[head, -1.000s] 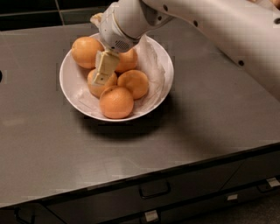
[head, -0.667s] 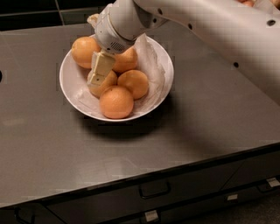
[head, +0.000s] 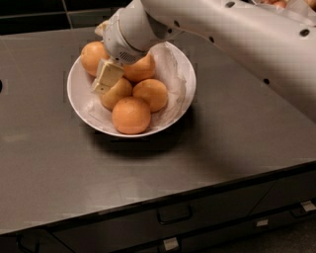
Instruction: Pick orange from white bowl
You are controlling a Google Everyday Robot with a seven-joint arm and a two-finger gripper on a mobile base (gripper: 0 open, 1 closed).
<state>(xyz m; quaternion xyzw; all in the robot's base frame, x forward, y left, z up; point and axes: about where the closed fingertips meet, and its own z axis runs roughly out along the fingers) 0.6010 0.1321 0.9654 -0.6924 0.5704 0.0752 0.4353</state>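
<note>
Dark grey countertop [head: 237, 143] noted, matte, with soft pale light reflected across its front half. A drawer [head: 207, 225] is set under the front edge, fitted with a dark handle [head: 174, 215]. Small white labels [head: 170, 243] are seen lower down. Behind the counter, dark tiles [head: 29, 12] with pale joints are recorded. The gripper [head: 104, 80] is placed over the counter's back part, left of centre.

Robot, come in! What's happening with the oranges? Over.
Pincer above white bowl, over the oranges. Five oranges showing, none lifted out. Arm covers the bowl's back rim.
</note>
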